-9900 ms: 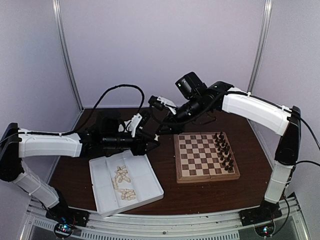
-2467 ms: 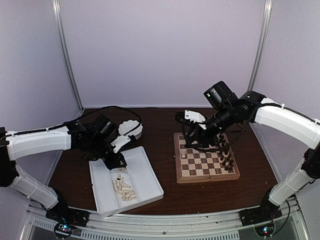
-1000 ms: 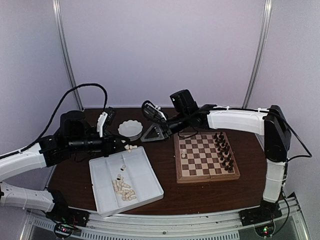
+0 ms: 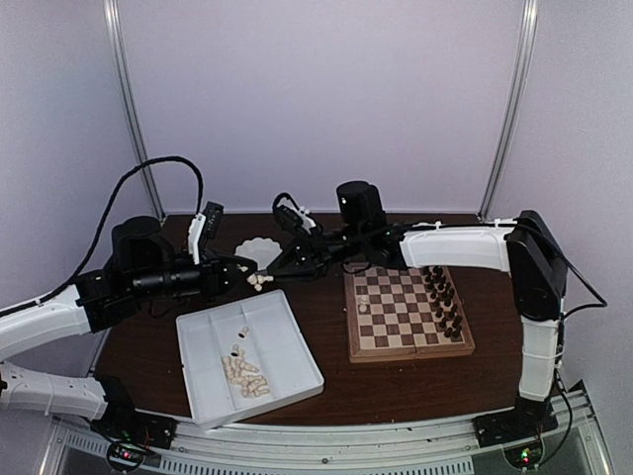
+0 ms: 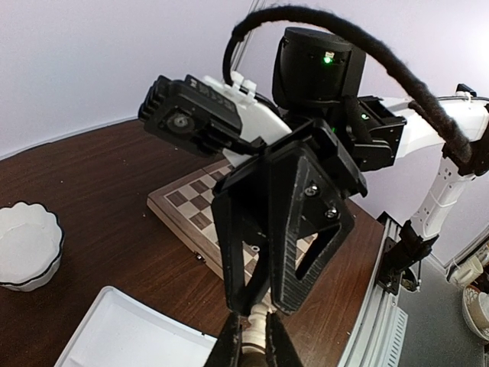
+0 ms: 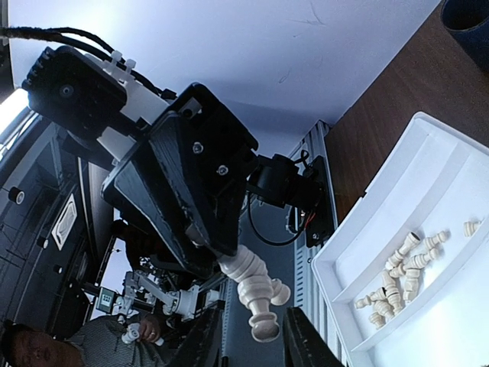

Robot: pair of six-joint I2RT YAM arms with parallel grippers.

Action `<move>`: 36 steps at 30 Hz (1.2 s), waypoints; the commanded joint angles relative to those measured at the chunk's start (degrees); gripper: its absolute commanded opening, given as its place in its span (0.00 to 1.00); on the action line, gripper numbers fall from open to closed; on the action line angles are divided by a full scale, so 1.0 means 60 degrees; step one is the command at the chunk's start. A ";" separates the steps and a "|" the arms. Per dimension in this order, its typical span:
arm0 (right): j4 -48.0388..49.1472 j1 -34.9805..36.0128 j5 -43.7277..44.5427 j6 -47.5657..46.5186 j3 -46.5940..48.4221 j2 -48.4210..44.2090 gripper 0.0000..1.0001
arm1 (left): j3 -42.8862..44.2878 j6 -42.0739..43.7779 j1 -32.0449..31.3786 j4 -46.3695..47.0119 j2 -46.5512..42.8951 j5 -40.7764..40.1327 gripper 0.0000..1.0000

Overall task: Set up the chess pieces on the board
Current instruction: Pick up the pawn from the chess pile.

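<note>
Logging: bench (image 4: 396, 386); board (image 4: 406, 309) on it; left end effector (image 5: 252, 345) pinching a cream chess piece (image 6: 256, 294) aloft near the tray (image 4: 292, 341); right end effector (image 6: 252, 340) standing open astride its head. I am judging it light, rigid, slick: grip the waist.

No legible text, label, brand, number or sign on anything in any view

Dark brown wooden table (image 4: 396, 386), smooth with a dull sheen. Wooden board (image 4: 406, 309), satin checks. Glossy white plastic tray (image 4: 287, 366). The cream chess piece (image 6: 256, 294) looks like smooth turned wood; the left claw (image 5: 252, 348) is matt black plastic.
</note>
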 commanded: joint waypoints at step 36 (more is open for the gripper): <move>-0.7705 -0.0511 0.2577 -0.7448 0.1299 -0.0931 0.07 | 0.0299 0.0757 0.0085 -0.0807 0.0013 -0.0736 0.09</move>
